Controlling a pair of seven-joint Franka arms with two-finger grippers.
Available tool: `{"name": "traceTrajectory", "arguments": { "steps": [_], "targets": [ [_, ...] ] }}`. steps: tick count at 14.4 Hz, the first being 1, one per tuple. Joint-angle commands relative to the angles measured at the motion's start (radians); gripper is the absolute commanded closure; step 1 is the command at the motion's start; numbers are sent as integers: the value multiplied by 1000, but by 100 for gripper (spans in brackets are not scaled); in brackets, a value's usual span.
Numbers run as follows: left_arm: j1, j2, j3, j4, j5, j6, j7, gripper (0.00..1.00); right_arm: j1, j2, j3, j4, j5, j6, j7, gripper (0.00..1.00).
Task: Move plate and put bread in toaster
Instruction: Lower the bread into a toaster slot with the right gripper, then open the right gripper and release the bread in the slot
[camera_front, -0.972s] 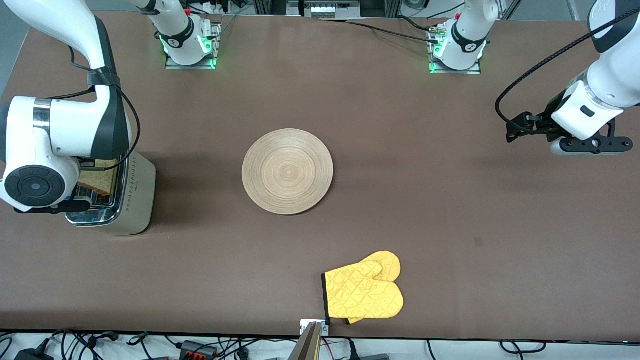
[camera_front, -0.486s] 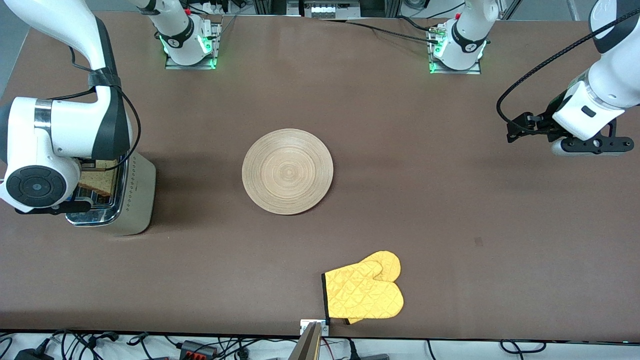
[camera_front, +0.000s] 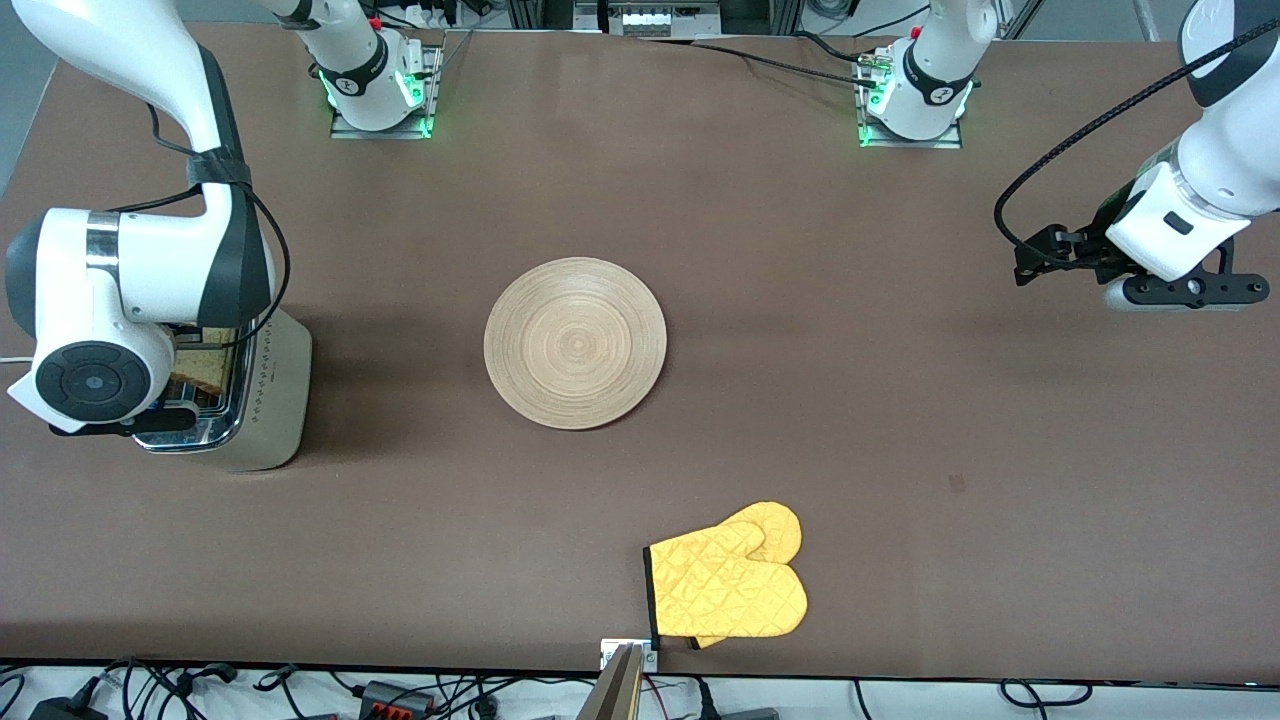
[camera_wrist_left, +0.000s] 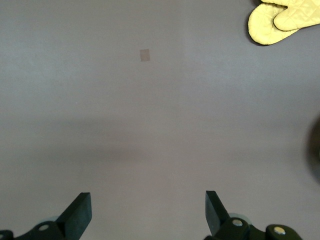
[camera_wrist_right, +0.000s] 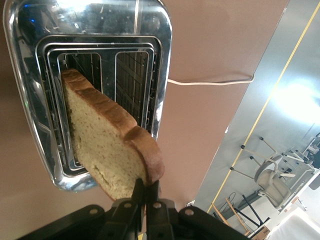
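The right gripper (camera_wrist_right: 145, 200) pinched the bread (camera_wrist_right: 107, 150) by its crust, the slice partly down a slot of the toaster (camera_front: 262, 400) at the table's right-arm end; next, I reckoned, release; the plate (camera_front: 575, 343) sat mid-table; the left gripper (camera_wrist_left: 147, 212) waited, fingers spread.

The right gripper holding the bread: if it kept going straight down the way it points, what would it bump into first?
Most likely the toaster. The right gripper is shut on the bread, whose lower end already sits in one slot, so going on should push the slice deeper. Depth is hard to judge; the crust might brush the chrome rim.
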Motion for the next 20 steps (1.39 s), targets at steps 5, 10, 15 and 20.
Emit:
{"name": "traceTrajectory", "arguments": {
  "steps": [5, 10, 15, 20],
  "targets": [
    [6, -12, 1, -4, -15, 6, -10, 0, 1, -10, 5, 10, 5, 16, 0, 0],
    [6, -12, 1, -4, -15, 6, -7, 0, -9, -22, -1, 125, 174, 13, -9, 0],
    [6, -11, 1, -4, -15, 6, -7, 0, -15, -43, -8, 210, 339, 22, -12, 0],
    [6, -11, 1, -4, -15, 6, -7, 0, -100, -68, 1, 226, 508, 46, -3, 0]
  ]
}}
